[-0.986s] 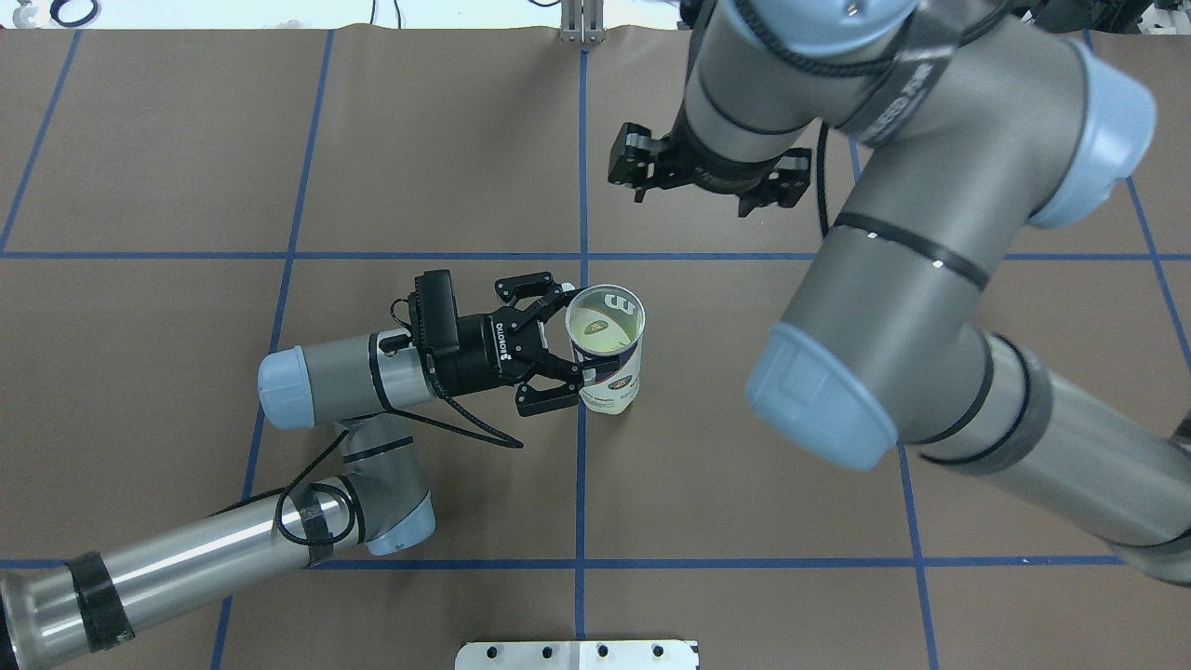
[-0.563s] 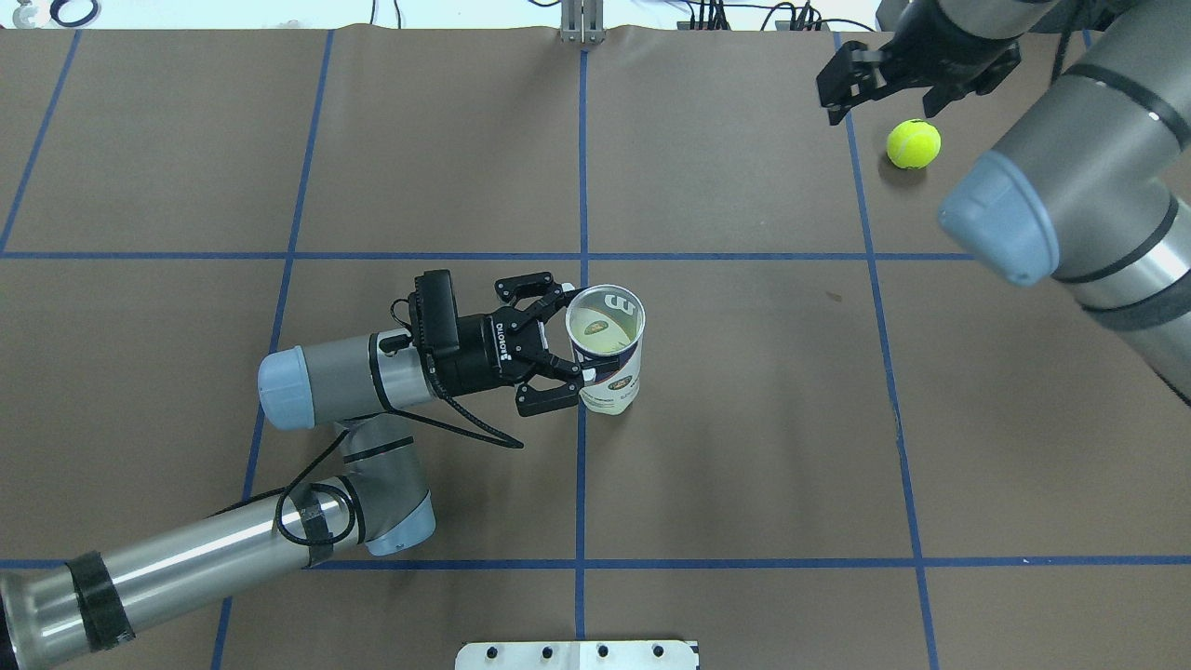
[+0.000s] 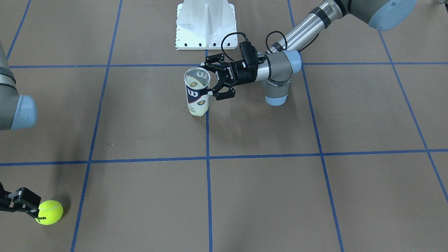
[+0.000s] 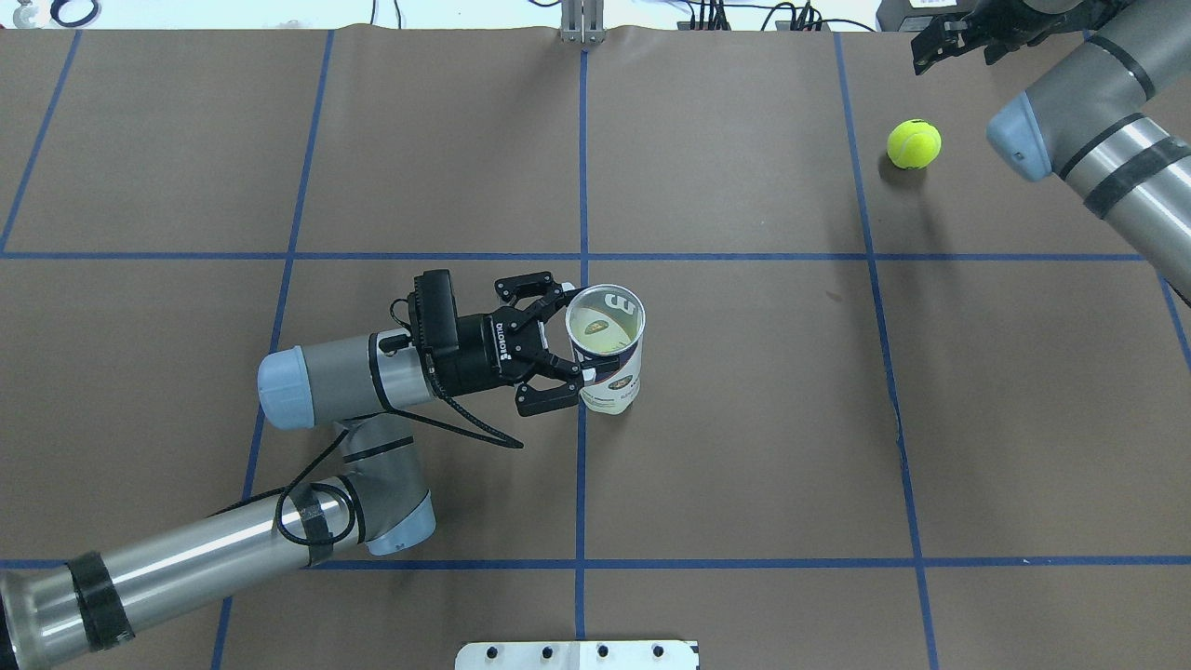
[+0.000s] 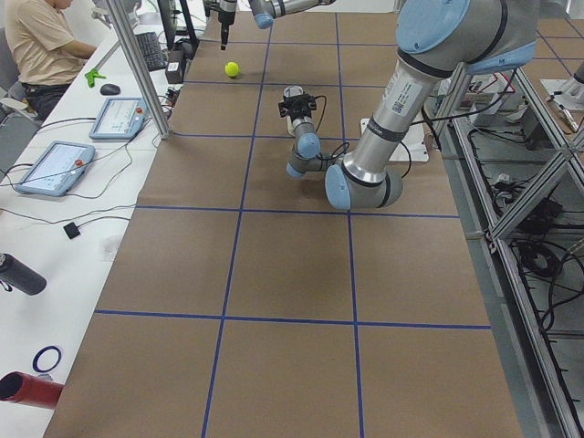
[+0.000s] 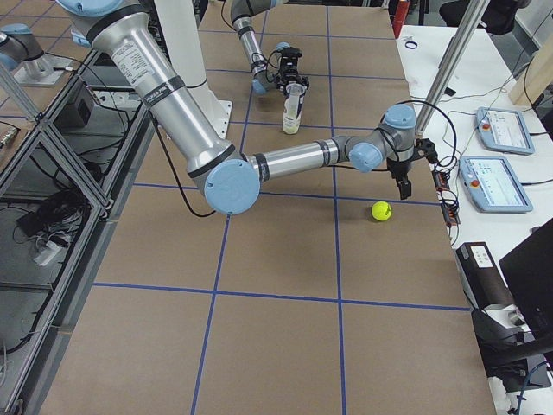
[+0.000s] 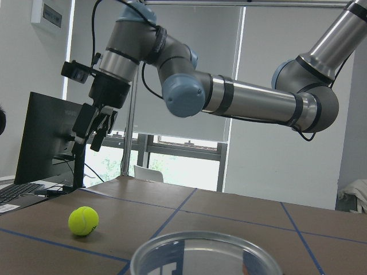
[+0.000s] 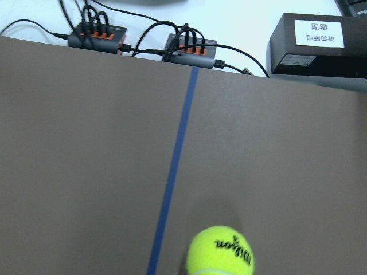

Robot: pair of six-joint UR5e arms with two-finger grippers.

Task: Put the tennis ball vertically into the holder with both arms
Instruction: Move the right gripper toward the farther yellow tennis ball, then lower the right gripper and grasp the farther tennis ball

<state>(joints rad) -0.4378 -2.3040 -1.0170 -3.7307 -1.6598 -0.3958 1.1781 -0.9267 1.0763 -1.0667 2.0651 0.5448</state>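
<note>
The holder [image 4: 606, 346], a clear can with a white and navy label, stands upright and open-topped at the table's middle; it also shows in the front view [image 3: 196, 91]. My left gripper [image 4: 569, 342] lies level and is shut on its side. The can's rim [image 7: 205, 255] fills the bottom of the left wrist view. The yellow tennis ball [image 4: 914, 144] lies on the table at the far right, also seen in the front view [image 3: 50, 212] and the right wrist view [image 8: 221, 253]. My right gripper [image 4: 958, 42] hangs open and empty above the table just beyond the ball, fingers pointing down [image 7: 94, 126].
A white pedestal base [image 3: 204, 24] stands at the robot's edge of the table. Cable hubs and a black box [image 8: 318, 43] lie past the far edge. An operator [image 5: 50, 46] and tablets are at a side desk beyond the far edge.
My right arm has swung from over the table's middle to the far right corner, uncovering the ball. The left gripper and the holder have not moved.
</note>
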